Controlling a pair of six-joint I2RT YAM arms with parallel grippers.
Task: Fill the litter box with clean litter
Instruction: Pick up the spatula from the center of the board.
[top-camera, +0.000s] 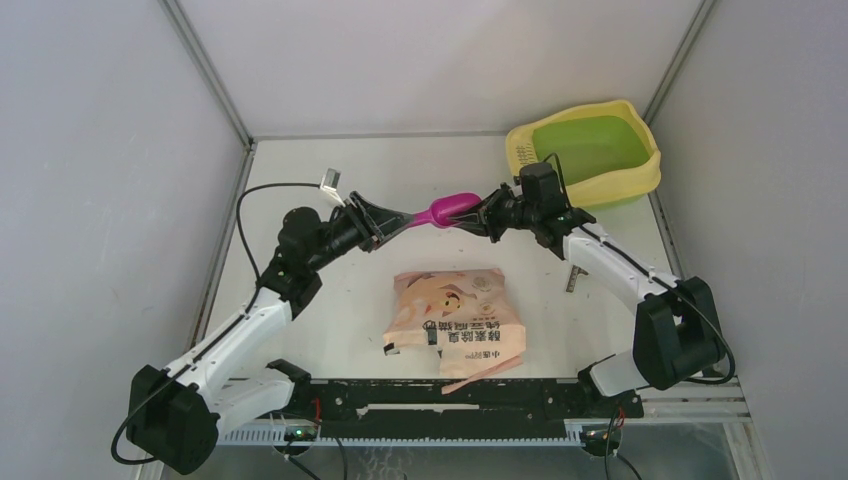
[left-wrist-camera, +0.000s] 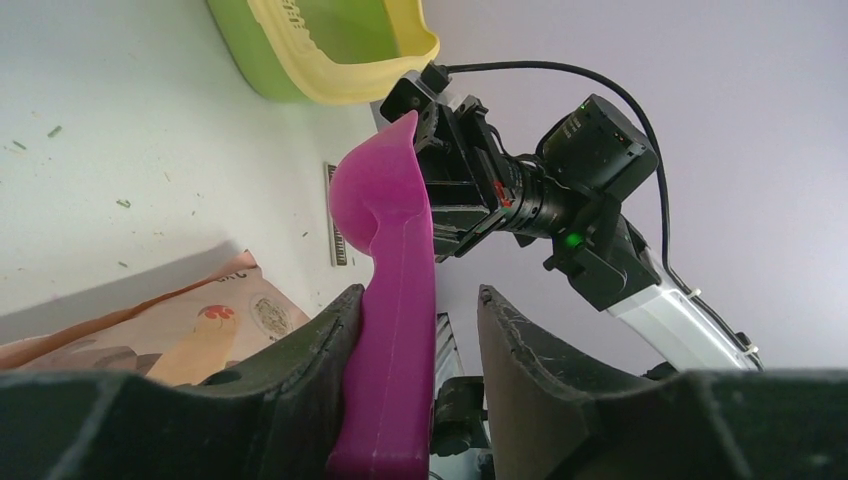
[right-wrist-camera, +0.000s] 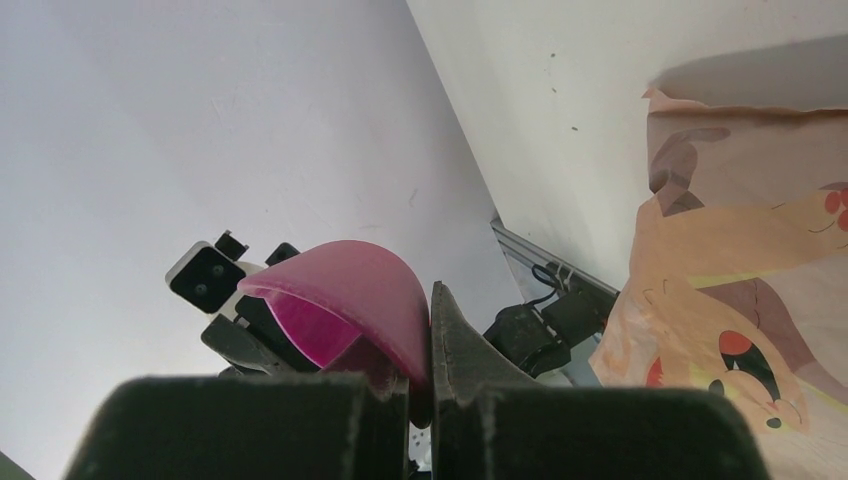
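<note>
Litter box (top-camera: 620, 190): set at the far right corner of the counter (top-camera: 400, 160), slotted grille at its left end. Its near left rim is partly hidden by the right arm. In the left wrist view it is cut off by the top edge.
Litter (left-wrist-camera: 122, 203): a few tiny dark specks are seen scattered on the counter. They are too small to be made out further.
Magenta scoop (top-camera: 452, 208): held over mid-counter between both end effectors, bowl toward the right.
Right end effector (top-camera: 483, 213): clenched on the scoop's bowl rim. The contact itself is largely hidden.
Left end effector (top-camera: 395, 222): partly open. The handle lies against one of the fingers (left-wrist-camera: 300, 360), and a gap is seen to the other.
Printed bag (top-camera: 455, 320): laid flat by the near edge, cut off in both wrist views.
</note>
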